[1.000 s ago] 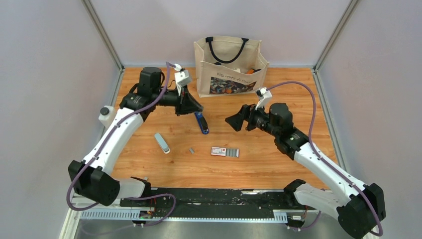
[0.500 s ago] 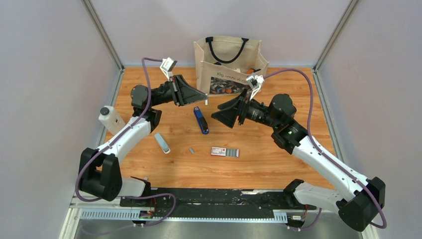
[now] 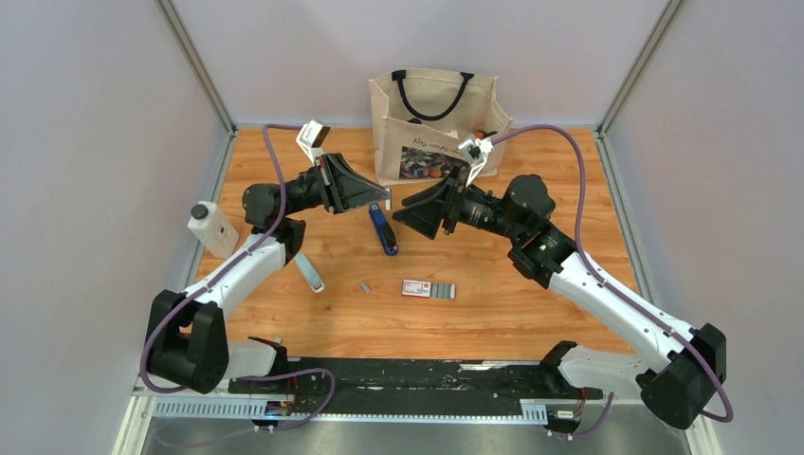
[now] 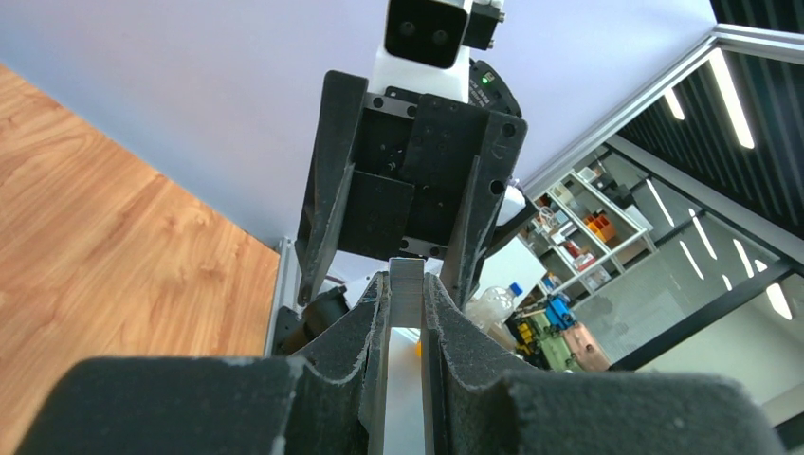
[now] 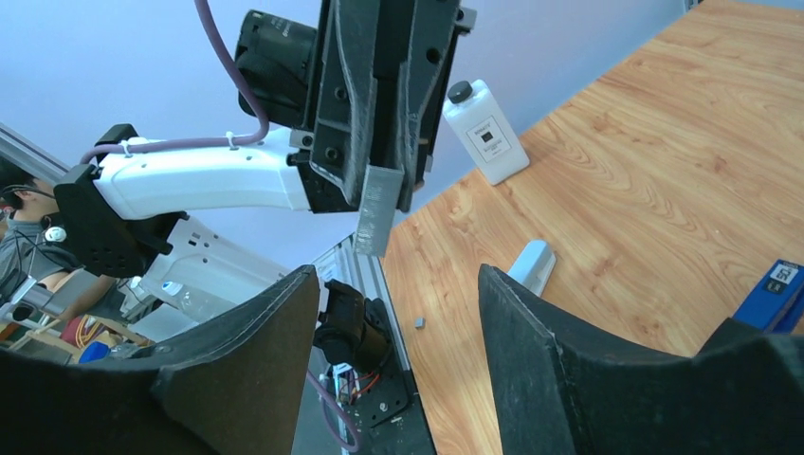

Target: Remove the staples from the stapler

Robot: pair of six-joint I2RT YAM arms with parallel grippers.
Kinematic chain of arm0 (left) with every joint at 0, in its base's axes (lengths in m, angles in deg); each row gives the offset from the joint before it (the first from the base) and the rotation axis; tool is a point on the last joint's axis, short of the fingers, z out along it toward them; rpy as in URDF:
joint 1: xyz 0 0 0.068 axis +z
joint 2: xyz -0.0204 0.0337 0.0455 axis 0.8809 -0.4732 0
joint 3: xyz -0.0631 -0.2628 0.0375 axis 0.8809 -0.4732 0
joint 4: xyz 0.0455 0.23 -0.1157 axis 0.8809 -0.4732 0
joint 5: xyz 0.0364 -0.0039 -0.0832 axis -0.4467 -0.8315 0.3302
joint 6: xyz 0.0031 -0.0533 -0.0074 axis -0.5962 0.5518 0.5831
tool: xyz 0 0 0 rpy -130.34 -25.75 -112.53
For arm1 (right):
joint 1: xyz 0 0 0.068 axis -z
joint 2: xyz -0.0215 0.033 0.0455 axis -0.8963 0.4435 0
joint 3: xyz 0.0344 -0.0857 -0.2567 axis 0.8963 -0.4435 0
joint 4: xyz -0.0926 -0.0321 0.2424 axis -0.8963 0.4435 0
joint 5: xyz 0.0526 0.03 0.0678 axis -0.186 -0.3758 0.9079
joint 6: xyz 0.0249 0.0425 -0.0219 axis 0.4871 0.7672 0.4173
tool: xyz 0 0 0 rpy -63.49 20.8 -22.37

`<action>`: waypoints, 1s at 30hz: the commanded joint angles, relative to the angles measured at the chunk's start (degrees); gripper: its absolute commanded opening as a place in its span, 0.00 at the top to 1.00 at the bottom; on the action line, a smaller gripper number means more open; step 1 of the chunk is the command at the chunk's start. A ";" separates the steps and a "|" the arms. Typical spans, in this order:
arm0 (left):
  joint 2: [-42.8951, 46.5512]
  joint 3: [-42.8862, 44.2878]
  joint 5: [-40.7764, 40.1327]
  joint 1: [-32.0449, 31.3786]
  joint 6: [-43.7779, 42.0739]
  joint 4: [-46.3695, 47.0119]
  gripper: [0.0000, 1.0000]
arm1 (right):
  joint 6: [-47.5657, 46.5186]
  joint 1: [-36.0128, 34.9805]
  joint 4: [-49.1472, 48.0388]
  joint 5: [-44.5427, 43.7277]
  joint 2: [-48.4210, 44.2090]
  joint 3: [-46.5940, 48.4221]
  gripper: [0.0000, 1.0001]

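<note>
Left gripper: my left gripper is closed on one thin silvery-grey metal staple strip, which sits between the pads with its free end sticking out past the tips.
Right gripper: my right gripper has its fingers wide apart and holds nothing. It faces the left one tip to tip, near but apart.
Clock: 12 o'clock is the far wall in the top view.
Place of the strip: it is in the air above the table's middle.
Stapler: the slim blue stapler with black parts lies flat on the wooden table, just at 6 o'clock from both tips. I cannot tell if staples remain inside.
Step in hand: I judge it is passing the strip from left to right.
How to do it well: I should bring the open fingers around the free end squarely, close gently because such a strip breaks easily, and let the left go only after the right holds. I should also stay above the stapler.
Count, staples: one strip is held and one tiny grey staple piece lies at 7 o'clock from the stapler. A grey row touches the box, too small to count.
Count, others: one stapler, one flat white-and-red box, one pale grey stick-like tool, one white bottle with black cap, one beige tote bag, two grippers.
</note>
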 commanded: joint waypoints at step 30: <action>1.27 -1.47 1.29 0.18 -2.31 4.06 0.89 | 4.50 -1.57 -9.96 -1.76 5.78 3.94 0.78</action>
